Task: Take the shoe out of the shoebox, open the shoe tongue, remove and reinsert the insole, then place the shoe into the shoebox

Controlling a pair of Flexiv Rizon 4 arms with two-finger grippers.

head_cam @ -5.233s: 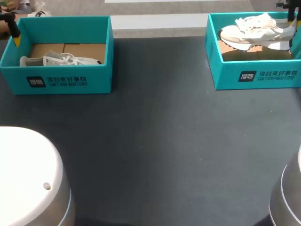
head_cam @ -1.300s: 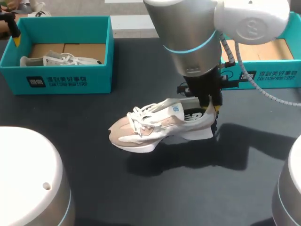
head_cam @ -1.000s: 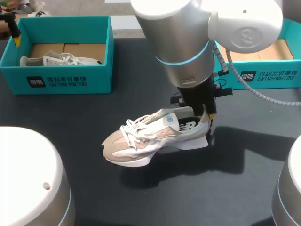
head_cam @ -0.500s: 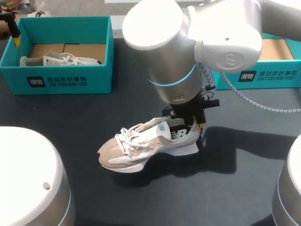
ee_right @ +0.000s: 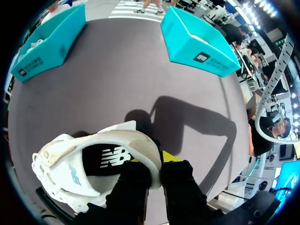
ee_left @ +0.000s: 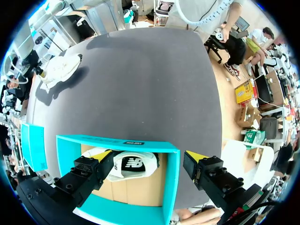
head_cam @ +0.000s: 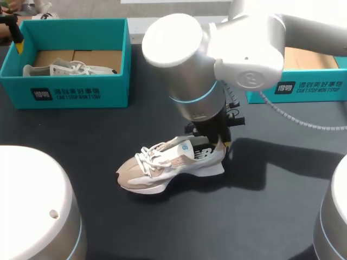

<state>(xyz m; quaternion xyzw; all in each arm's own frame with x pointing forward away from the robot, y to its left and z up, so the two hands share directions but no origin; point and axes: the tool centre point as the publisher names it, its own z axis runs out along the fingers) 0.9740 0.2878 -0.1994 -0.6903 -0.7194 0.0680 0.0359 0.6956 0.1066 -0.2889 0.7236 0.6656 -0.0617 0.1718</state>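
Observation:
A pink-and-white sneaker [head_cam: 162,165] hangs mid-table, toe to the left, sole above the dark mat. My right gripper [head_cam: 219,145] is shut on its heel collar; in the right wrist view one finger is inside the sneaker [ee_right: 89,161] and one behind the heel, at the right gripper [ee_right: 157,161]. The teal shoebox [head_cam: 295,86] at the back right shows a bare cardboard floor. My left gripper [ee_left: 149,161] hangs open above the back-left teal box [ee_left: 171,187], with nothing between its fingers.
The back-left teal box [head_cam: 76,92] holds a second white shoe [head_cam: 68,69], which also shows under the left gripper as the white shoe [ee_left: 133,164]. My right arm's large elbow [head_cam: 184,59] hangs over the table's middle. Dark mat [head_cam: 179,227] lies in front.
The right arm has carried the sneaker from the back-right box to mid-table; its sole is still clear of the table. The left arm has not moved.

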